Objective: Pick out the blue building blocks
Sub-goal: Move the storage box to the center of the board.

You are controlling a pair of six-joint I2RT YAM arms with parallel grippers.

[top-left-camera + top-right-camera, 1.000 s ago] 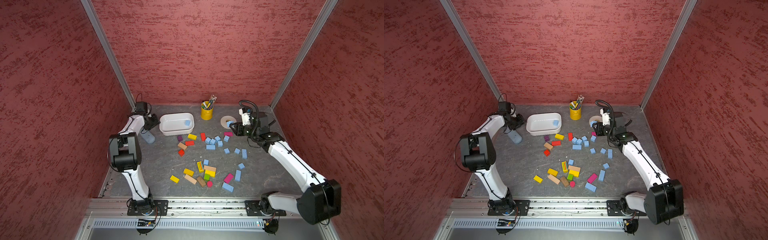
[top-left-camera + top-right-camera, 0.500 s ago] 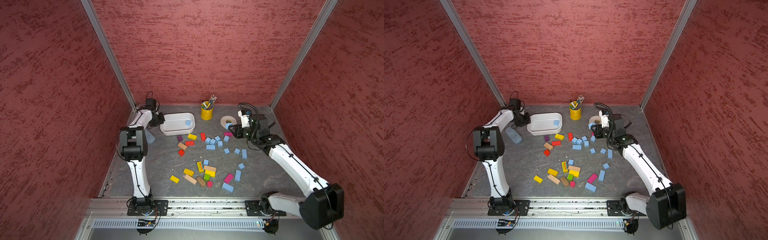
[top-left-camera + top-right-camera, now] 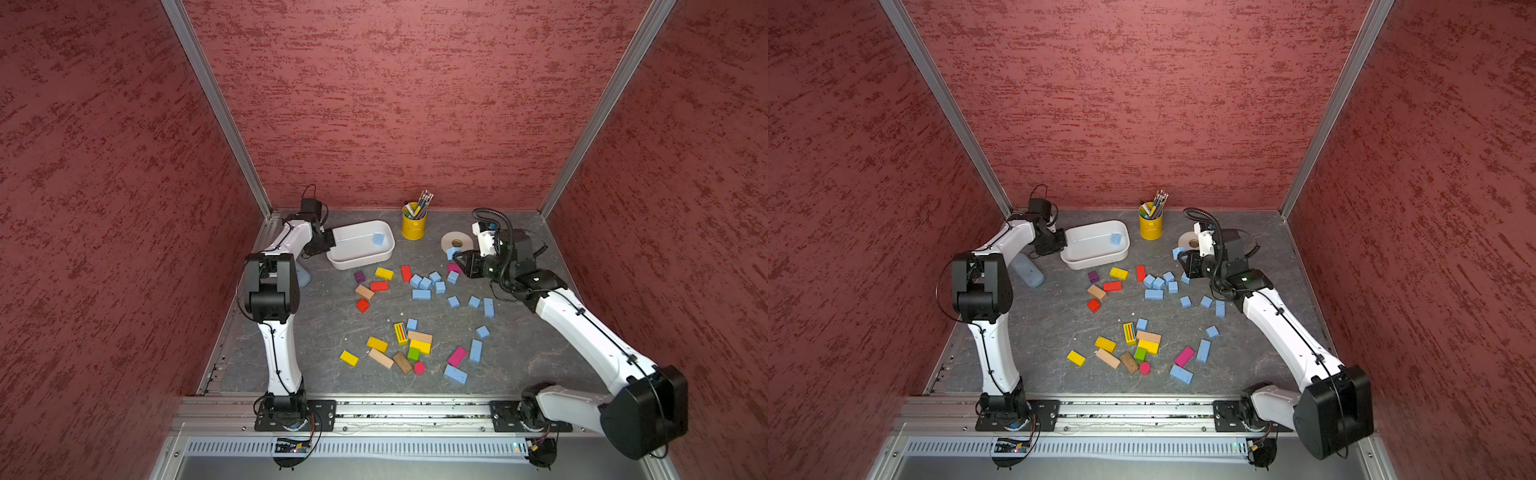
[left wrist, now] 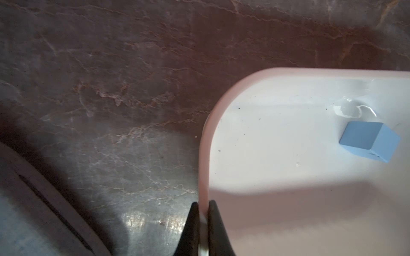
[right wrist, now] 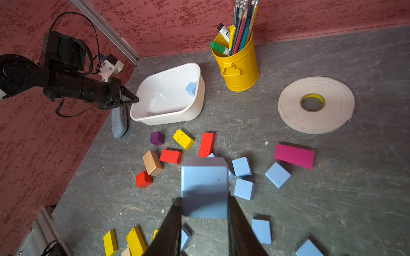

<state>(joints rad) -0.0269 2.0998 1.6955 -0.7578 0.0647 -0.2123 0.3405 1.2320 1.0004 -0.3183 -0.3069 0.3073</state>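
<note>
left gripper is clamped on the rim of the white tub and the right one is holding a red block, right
Not red: the right wrist view shows the right gripper shut on a blue block. The left gripper is indeed clamped on the rim of the white tub.

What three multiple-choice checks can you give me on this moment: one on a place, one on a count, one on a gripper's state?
1. The left gripper is:
A. at the rim of the white tub
B. raised in mid-air, touching nothing
C. folded back at its base

2. Blue pieces inside the white tub:
A. none
B. one
C. three

3. The right gripper is:
A. open and empty
B. shut on a blue block
C. shut on nothing

Answers:
1 A: its jaws pinch the rim in the left wrist view.
2 B: a single blue cube lies on the tub's floor.
3 B: the block sits clamped between its fingers in the right wrist view.
</note>
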